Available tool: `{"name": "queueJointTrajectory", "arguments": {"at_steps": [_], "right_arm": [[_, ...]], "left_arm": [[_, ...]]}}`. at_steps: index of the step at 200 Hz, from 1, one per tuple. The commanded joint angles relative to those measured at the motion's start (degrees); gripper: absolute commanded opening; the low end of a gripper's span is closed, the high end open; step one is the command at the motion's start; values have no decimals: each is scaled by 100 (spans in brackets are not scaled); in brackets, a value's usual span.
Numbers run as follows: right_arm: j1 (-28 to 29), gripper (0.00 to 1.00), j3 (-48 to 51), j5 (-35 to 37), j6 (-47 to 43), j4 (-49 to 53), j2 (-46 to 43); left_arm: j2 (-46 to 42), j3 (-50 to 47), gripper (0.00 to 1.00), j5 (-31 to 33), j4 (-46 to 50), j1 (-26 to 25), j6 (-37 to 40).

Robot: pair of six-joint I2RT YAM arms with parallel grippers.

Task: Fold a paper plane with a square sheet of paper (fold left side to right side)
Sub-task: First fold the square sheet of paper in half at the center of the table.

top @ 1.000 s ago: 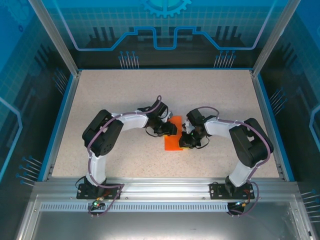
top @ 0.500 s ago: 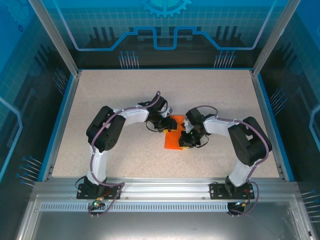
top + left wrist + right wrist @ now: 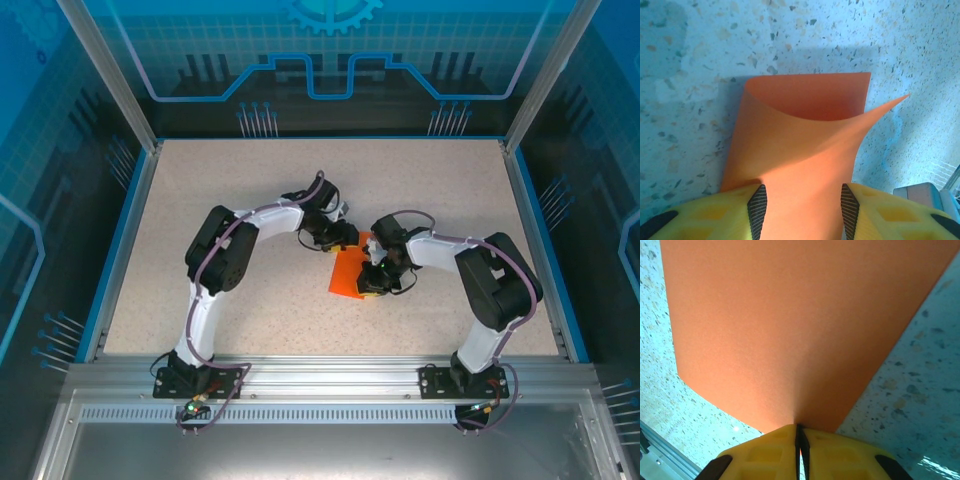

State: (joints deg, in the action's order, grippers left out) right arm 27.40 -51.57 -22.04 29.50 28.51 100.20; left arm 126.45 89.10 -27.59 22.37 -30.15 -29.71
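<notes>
Axis of the half-curled square sheet of paper [image 3: 346, 280] runs one to seven o'clock; right gripper [image 3: 372, 286] clamps its four-o'clock edge; left gripper [image 3: 341, 238], jaws apart, straddles the raised flap at twelve.

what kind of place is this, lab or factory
Probably a robotics lab cell: the left arm and right arm bolted to an aluminium rail, a speckled table, blue printed panels enclosing it.
</notes>
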Motion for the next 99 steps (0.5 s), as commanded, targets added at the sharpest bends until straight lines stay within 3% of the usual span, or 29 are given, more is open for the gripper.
{"name": "queueJointTrajectory", "arguments": {"at_steps": [1,99], "right_arm": [[64,13,259,1018,-89,509,465],[65,13,220,1027,-50,541,489]], "left_arm": [[342,324,49,392,-103,231,71],[903,1252,49,-53,-127,273,-155]]}}
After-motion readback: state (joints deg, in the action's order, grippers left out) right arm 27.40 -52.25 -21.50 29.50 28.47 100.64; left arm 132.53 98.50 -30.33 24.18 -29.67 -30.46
